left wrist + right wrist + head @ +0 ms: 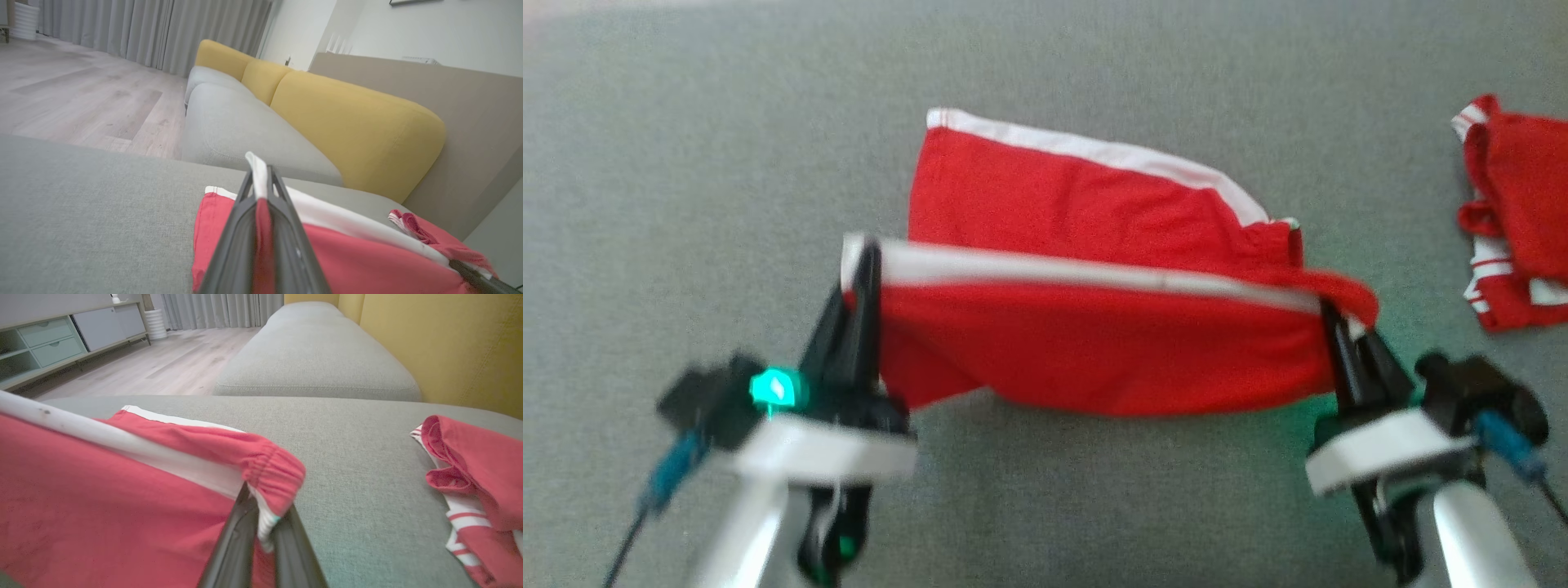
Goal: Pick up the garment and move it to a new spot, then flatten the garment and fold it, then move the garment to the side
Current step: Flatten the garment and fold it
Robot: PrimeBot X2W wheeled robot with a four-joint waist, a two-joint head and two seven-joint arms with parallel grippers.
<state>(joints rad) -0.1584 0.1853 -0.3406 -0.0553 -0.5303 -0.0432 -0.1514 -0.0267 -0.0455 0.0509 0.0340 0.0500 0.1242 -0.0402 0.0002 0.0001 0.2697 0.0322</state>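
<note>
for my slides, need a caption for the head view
The left gripper and right gripper hold red white-trimmed fabric shorts stretched over a grey upholstered cushion

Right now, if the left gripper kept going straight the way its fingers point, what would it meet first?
Probably the grey seat cushion ahead. The left gripper, shut on the red shorts, points low over the grey surface toward it; depth is hard to judge.

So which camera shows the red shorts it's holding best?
The head view: the shorts appear end to end, with the fold visible. The left wrist view shows a white-striped edge up close, the right wrist view the gathered waistband corner.
</note>
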